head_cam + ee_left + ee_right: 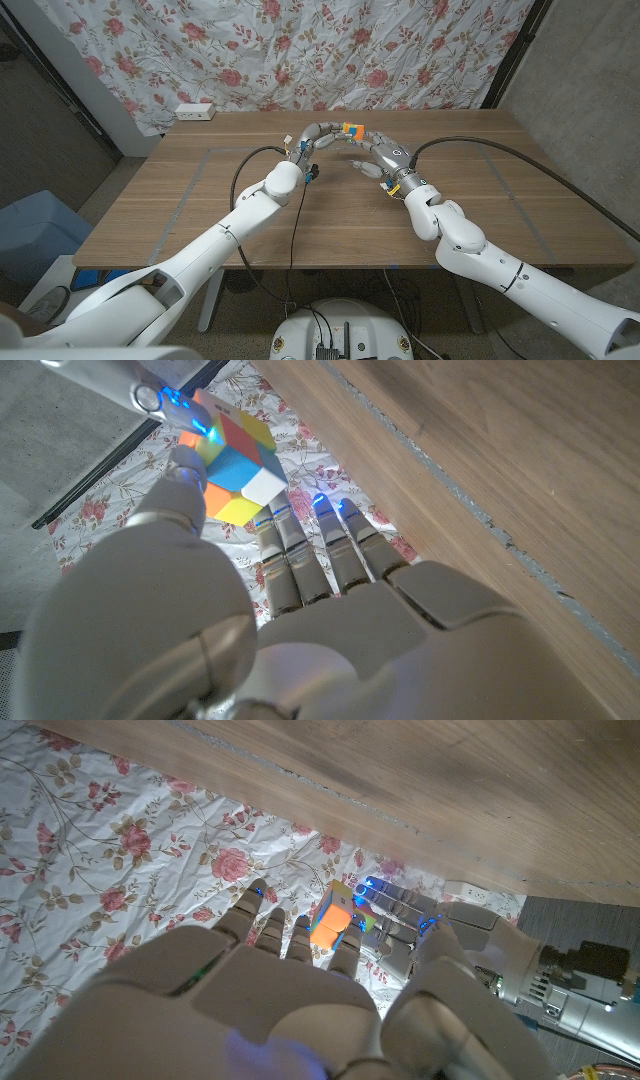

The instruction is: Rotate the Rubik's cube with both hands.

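Here the Rubik's cube is held up off the wooden table, over its far middle part, caught in the left hand, where the two hands meet from either side. In the left wrist view the cube shows orange, blue, yellow, green and white squares, and it sits tilted, one corner pointing toward the camera. The left hand reaches in from the robot's left with its fingers curved around the cube; in its own wrist view the thumb touches the cube's side, while the other fingers stretch up just beneath it, and whether they touch it cannot be told. The right hand comes in from the other side, its fingers open toward the cube; in the right wrist view the cube stands on edge just beyond those fingers, with the left hand closing on it from the opposite side. So only the left hand holds the cube, and the right one is open. Behind the table hangs a white cloth with red flowers, and a white power strip lies at the table's far left corner.
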Available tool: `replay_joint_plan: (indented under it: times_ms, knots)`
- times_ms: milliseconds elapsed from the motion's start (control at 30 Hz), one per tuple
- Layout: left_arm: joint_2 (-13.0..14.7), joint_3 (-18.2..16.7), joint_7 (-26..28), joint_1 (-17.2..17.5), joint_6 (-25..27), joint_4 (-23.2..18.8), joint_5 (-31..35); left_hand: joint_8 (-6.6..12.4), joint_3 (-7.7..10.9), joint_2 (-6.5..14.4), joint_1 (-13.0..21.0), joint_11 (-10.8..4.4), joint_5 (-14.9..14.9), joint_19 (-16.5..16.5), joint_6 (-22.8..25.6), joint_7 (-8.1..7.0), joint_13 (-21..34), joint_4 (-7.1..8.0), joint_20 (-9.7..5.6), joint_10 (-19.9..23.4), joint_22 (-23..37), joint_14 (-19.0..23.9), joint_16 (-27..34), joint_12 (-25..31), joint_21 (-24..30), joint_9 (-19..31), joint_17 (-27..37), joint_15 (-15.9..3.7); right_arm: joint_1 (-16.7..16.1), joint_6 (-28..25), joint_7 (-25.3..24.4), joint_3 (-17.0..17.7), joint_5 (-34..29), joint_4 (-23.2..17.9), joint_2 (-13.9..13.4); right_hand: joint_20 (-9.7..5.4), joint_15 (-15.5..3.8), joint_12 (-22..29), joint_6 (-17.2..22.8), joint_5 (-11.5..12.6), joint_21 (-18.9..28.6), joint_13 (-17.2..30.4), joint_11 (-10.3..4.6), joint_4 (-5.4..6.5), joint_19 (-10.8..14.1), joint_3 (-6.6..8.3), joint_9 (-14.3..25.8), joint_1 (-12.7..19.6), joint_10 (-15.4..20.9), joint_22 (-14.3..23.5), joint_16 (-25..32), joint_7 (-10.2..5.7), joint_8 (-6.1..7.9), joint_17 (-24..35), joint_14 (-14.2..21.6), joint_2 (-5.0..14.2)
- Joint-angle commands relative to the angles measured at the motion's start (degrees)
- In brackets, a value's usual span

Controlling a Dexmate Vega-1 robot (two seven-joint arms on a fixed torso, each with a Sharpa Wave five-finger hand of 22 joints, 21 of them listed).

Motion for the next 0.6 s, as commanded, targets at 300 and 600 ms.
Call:
replay_joint_plan:
  times_ms: [300,600]
  knots:
    - [0.32,0.24,-0.06,0.09,0.36,-0.48,0.40,0.24,-0.05,1.89,0.42,-3.58,0.20,0.70,2.39,0.85,0.40,0.27,0.05,4.24,0.09,0.61,-0.12,0.30,0.20,0.23,0.12,-6.99,0.18,-0.34,-1.62,-0.41,1.12,0.39,0.12,-0.26,-0.03,0.00,0.15,0.03,-0.05,-0.01,-0.04,-0.20,0.14,0.26,0.14,0.57,0.12,0.22,0.01,-0.01,-0.21,0.25,-0.46,0.12]
    - [1.07,0.05,0.29,0.35,1.06,-1.27,0.98,0.15,-0.12,1.90,0.42,-3.58,0.20,0.70,2.40,0.85,0.44,0.25,0.08,4.27,0.09,0.63,-0.15,0.22,0.19,0.25,0.11,-6.98,-0.83,-0.63,-1.54,0.28,1.51,-1.32,-0.95,-0.29,-0.10,0.11,0.21,0.03,0.00,-0.01,-0.06,-0.21,0.28,0.29,0.16,0.60,0.37,0.22,0.08,-0.01,-0.22,0.25,-0.30,0.15]
